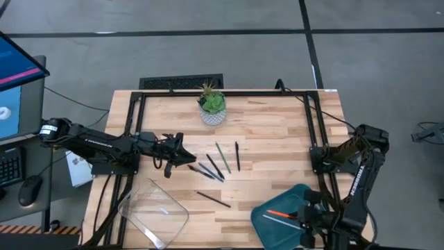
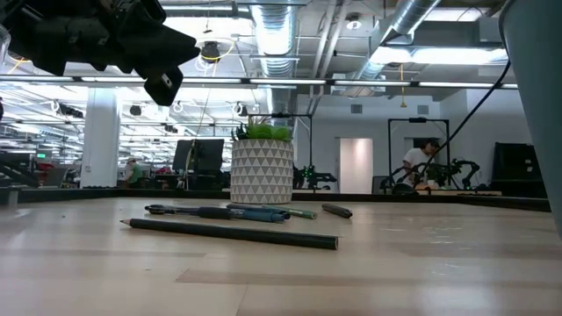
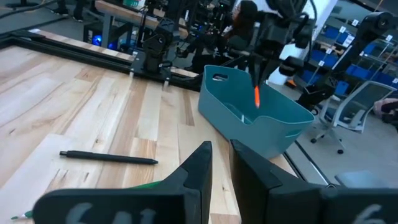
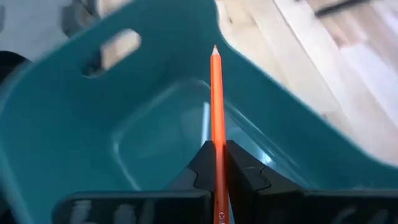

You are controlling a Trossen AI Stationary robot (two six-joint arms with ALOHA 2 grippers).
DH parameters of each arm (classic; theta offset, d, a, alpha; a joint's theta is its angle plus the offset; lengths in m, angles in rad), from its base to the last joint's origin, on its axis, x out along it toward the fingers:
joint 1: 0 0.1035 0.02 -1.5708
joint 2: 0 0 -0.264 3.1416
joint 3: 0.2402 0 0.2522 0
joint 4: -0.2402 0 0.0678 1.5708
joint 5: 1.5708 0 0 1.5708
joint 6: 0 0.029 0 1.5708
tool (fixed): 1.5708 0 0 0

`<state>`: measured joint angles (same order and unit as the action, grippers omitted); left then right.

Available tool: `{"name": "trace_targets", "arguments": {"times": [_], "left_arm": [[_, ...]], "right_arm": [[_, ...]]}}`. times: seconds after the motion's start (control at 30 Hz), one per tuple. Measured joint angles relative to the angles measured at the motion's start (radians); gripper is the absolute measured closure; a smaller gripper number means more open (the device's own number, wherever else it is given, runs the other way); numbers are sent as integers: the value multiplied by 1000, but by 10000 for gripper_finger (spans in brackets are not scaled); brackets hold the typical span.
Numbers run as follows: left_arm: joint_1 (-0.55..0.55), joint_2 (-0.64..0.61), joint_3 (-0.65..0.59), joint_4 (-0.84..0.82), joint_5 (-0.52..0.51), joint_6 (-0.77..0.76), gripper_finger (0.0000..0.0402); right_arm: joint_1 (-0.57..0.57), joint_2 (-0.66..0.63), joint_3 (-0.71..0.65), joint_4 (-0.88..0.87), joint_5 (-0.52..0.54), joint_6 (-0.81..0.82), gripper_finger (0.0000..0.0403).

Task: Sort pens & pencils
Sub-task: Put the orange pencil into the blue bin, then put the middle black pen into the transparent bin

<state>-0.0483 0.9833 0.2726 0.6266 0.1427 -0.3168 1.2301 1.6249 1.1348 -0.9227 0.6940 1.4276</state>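
Observation:
Several pens and pencils lie flat on the wooden table: a dark blue-grey cluster [image 1: 207, 169], a grey-green one [image 1: 222, 157], a dark one [image 1: 237, 155] and a black one [image 1: 213, 199] [image 2: 230, 231] [image 3: 109, 157]. My left gripper [image 1: 182, 148] [image 3: 221, 163] hovers just left of the cluster, raised off the table, its fingers a narrow gap apart and holding nothing. My right gripper [image 1: 298, 219] [image 4: 216, 155] is over the teal bin [image 1: 288, 201], shut on an orange-red pencil [image 1: 281, 214]. A white stick [image 4: 205, 121] lies on the bin's floor. My right gripper pinches the orange-red pencil's shaft [image 4: 217, 140] between its two fingers, which lie along the pencil. It comes slanting down from the table's right side. The pencil juts forward past the fingertips, lifted clear, and its pointed tip [image 4: 214, 50] is over the inside of the bin.
A potted plant [image 1: 212, 107] [image 2: 262, 171] stands at the far middle of the table. A clear plastic tray [image 1: 156, 208] sits at the near left corner. A black frame rail [image 1: 222, 92] borders the table. A dark pencil lies on the wood between the tray and the bin.

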Motion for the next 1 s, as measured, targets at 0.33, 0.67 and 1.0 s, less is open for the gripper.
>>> {"name": "trace_targets", "arguments": {"times": [0.33,0.67,1.0], "left_arm": [[0,0,0,0,0,-6,356],[0,0,0,-9,0,-6,356],[0,0,0,-10,0,-4,356]], "right_arm": [[-4,0,-80,81,-27,49,359],[-86,0,-79,65,-134,85,331],[-128,0,-79,72,-133,-12,316]]}}
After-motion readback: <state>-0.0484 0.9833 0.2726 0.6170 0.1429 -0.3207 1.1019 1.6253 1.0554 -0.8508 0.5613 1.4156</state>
